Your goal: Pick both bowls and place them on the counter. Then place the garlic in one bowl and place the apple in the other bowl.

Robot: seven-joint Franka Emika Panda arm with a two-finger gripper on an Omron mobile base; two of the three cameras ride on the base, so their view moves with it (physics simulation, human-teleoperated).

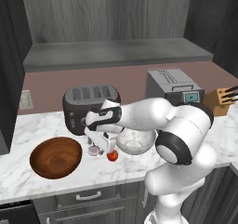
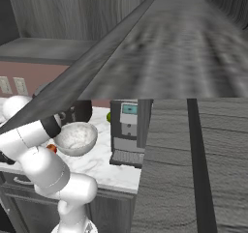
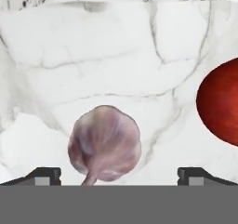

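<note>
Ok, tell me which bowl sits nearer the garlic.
The brown wooden bowl; the garlic lies closer to its rim than to the white marbled bowl further right.

You will find no text, label, brand or number to read in these pictures; the coffee machine (image 1: 175,86) carries a small blue-lit display (image 1: 191,96), seen again in the right base view (image 2: 129,109), but it looks too small and blurred to yield any characters; the dark toaster (image 1: 90,108) shows no marking you can make out; the wall outlets (image 2: 13,85) are plain, with nothing printed on them.
</note>
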